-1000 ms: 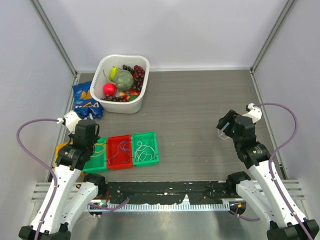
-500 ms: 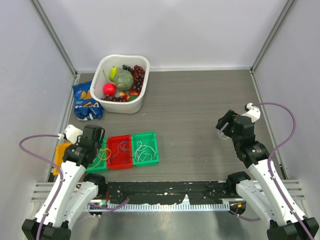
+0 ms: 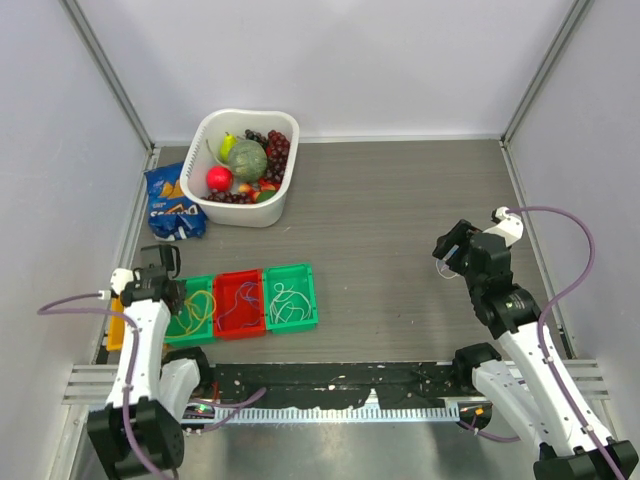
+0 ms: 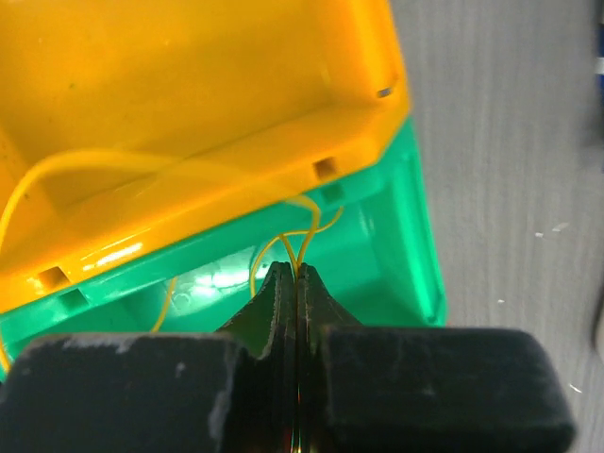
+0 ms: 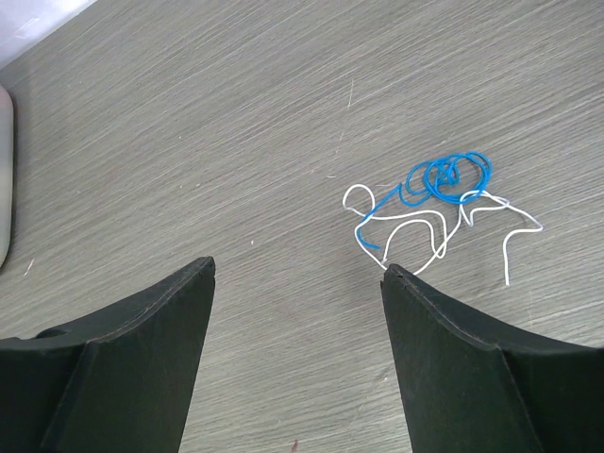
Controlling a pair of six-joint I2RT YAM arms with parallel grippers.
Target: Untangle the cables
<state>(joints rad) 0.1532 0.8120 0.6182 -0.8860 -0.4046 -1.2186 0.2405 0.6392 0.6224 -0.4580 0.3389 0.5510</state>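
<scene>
My left gripper (image 4: 295,274) is shut on a thin yellow cable (image 4: 283,238). That cable loops up over the rim between an orange tray (image 4: 189,94) and a green tray (image 4: 401,255). From above, the left gripper (image 3: 168,285) hangs over the left end of the tray row, where yellow cables (image 3: 197,308) lie in the left green tray (image 3: 205,282). My right gripper (image 5: 297,269) is open over bare table, with nothing between its fingers. A tangle of blue and white cables (image 5: 444,198) lies on the table just beyond its right finger.
A red tray (image 3: 240,278) holds bluish cables and a second green tray (image 3: 290,270) holds white cables. A white basin of fruit (image 3: 243,165) and a blue snack bag (image 3: 172,205) sit at the back left. The right gripper (image 3: 450,250) is at mid-right.
My left arm has come down over the left end of the tray row, with its gripper still shut on the yellow cable. The right arm has not moved.
</scene>
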